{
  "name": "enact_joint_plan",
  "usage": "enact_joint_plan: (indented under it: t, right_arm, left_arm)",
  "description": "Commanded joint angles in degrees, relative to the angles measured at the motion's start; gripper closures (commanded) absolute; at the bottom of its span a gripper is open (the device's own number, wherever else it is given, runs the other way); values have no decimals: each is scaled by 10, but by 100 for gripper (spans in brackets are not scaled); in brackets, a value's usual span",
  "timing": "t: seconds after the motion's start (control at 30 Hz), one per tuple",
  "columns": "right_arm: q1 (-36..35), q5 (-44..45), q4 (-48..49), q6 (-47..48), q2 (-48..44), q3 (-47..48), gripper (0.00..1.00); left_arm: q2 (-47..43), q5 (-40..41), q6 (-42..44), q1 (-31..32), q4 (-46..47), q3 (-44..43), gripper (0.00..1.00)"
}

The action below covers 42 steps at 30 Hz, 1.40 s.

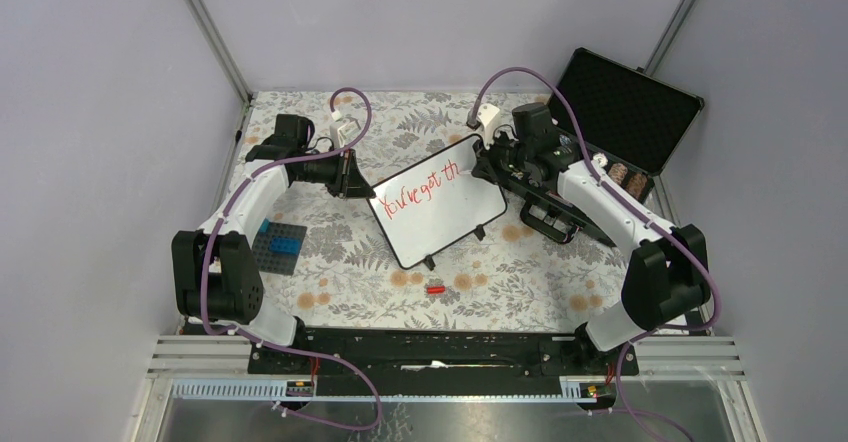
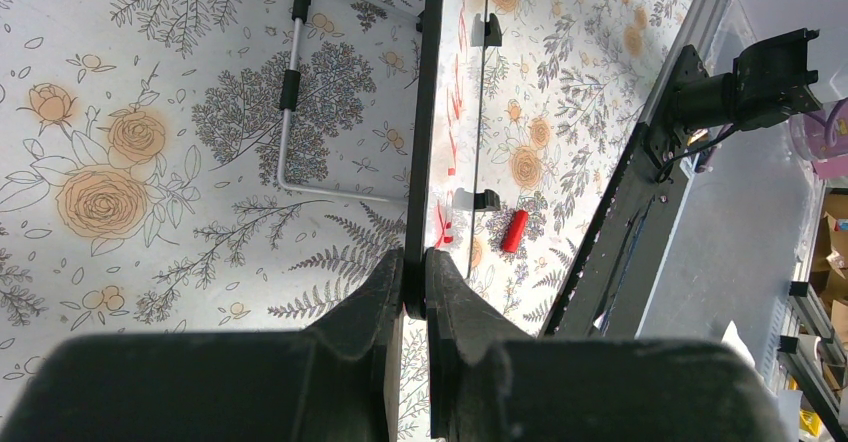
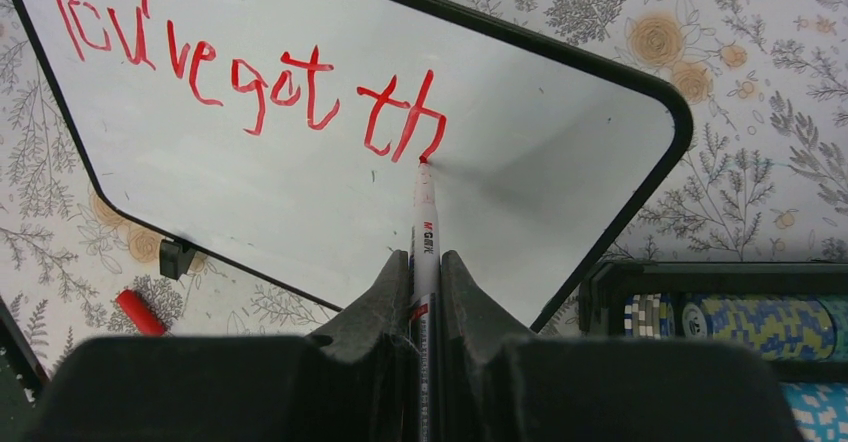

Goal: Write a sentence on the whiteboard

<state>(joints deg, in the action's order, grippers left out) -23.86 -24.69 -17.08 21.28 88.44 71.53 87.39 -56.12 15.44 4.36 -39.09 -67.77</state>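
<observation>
so that the whiteboard [image 1: 445, 224] likely won't shift mid-table [image 1: 330, 262] under the pen, the left tool [image 2: 414, 262] pinches its black rim. the right tool [image 3: 424, 260] is closed on a red marker [image 3: 425, 207], tip touching the board. the right wrist view reads the sentence [image 3: 250, 72] up to "th"; the left wrist view sees the board edge-on, plus a red cap [image 2: 513, 230].

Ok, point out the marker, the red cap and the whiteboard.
marker [image 3: 424, 212]: right wrist view, on its pale barrel just behind the tip.
red cap [image 1: 435, 288]: top external view, on the middle of the cap.
whiteboard [image 1: 445, 220]: top external view, on the bare white surface, lower half.
</observation>
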Motion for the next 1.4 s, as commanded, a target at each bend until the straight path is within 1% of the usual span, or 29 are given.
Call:
enact_joint_plan:
  t: [0.0, 0.23, 0.33, 0.57, 1.17, 1.37]
  right_arm:
    - [2, -12, -8, 16, -15, -10, 100]
    - [3, -34, -19, 2, -46, 5, 100]
    - [3, -26, -20, 1, -52, 13, 100]
    - [10, -1, -11, 0, -26, 31, 100]
    - [10, -2, 6, -5, 12, 56, 100]
    - [10, 14, 11, 0, 19, 59, 100]
  left_arm:
    - [7, 17, 19, 4, 18, -12, 100]
    - [4, 18, 17, 4, 18, -11, 100]
    - [3, 19, 17, 4, 19, -11, 100]
    - [3, 17, 18, 4, 19, -11, 100]
    - [5, 18, 18, 5, 19, -12, 100]
    - [5, 20, 19, 5, 19, -11, 100]
